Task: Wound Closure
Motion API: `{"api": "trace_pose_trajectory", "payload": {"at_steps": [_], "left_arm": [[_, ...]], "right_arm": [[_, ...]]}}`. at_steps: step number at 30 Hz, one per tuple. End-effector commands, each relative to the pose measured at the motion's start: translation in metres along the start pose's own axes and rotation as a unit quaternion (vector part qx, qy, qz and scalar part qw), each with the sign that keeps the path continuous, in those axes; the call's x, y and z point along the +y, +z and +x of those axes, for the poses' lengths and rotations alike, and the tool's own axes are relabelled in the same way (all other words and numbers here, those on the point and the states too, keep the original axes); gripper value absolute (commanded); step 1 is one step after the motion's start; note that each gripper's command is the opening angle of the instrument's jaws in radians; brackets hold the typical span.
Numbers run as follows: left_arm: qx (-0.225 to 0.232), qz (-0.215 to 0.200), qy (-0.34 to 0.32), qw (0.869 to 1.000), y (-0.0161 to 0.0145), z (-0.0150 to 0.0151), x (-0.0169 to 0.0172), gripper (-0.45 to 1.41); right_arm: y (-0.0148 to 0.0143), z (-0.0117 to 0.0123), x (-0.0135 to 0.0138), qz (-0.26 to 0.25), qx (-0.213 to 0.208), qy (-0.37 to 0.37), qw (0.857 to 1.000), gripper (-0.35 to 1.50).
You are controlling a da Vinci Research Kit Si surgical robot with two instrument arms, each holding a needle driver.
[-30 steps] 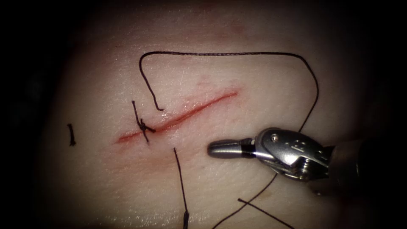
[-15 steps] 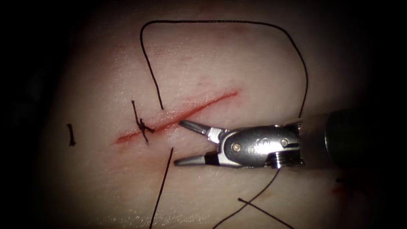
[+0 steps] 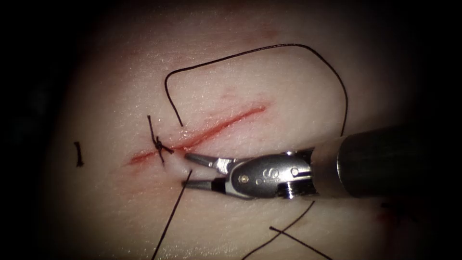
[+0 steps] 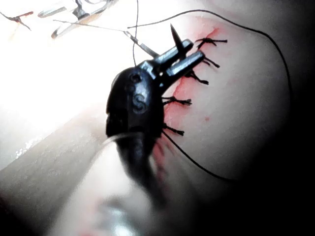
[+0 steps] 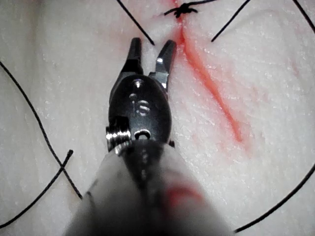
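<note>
One silver right pincer (image 3: 185,169) agape just right of red slanted cut (image 3: 211,130) in pale pork tissue (image 3: 288,86), empty, jaws straddling black thread tail (image 3: 171,216) beside dark knot (image 3: 159,143). Judgement: centre tail between jaws, avoid pinching tissue. Needle in left pincer's jaws.

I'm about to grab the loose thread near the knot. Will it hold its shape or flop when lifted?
Probably floppy: the thread lies in slack curves on the tissue. It looks thin and light, so it may slip unless the right tool, open and empty, grips it squarely. The knot sits tied at the cut, so that end should resist.
</note>
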Motion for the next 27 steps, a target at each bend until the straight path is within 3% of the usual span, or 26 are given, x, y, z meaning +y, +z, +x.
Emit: {"api": "trace_pose_trajectory", "payload": {"at_steps": [1,9,10,11,13,15,20,27], "left_arm": [[0.001,0.003,0.004,1.000,0.0003,-0.0006,0.0009,-0.45],[0.004,0.011,0.017,1.000,0.0003,0.0005,0.0033,-0.45],[0.005,0.013,0.020,1.000,0.0005,0.0006,0.0034,-0.45],[0.005,0.013,0.020,1.000,0.0005,0.0006,0.0034,-0.45],[0.005,0.014,0.020,1.000,0.0007,0.0006,0.0033,-0.45],[0.005,0.014,0.020,1.000,0.0009,0.0006,0.0033,-0.45],[0.005,0.015,0.021,1.000,0.0010,0.0006,0.0033,-0.45],[0.005,0.015,0.021,1.000,0.0011,0.0005,0.0034,-0.45]], "right_arm": [[0.0004,0.0000,-0.0011,0.002,0.007,0.003,1.000,-0.35],[-0.0004,0.0010,-0.0011,-0.004,0.018,0.012,1.000,-0.35],[-0.0004,0.0011,-0.0009,-0.003,0.015,0.022,1.000,-0.20],[-0.0003,0.0011,-0.0007,-0.002,0.014,0.026,1.000,0.25],[-0.0003,0.0013,-0.0002,-0.009,0.013,0.034,0.999,0.89],[0.0000,0.0016,0.0001,-0.022,0.011,0.040,0.999,1.14],[0.0006,0.0023,-0.0001,-0.025,0.011,0.041,0.999,1.14],[0.0002,0.0030,-0.0001,-0.038,0.026,0.050,0.998,0.61]]}}
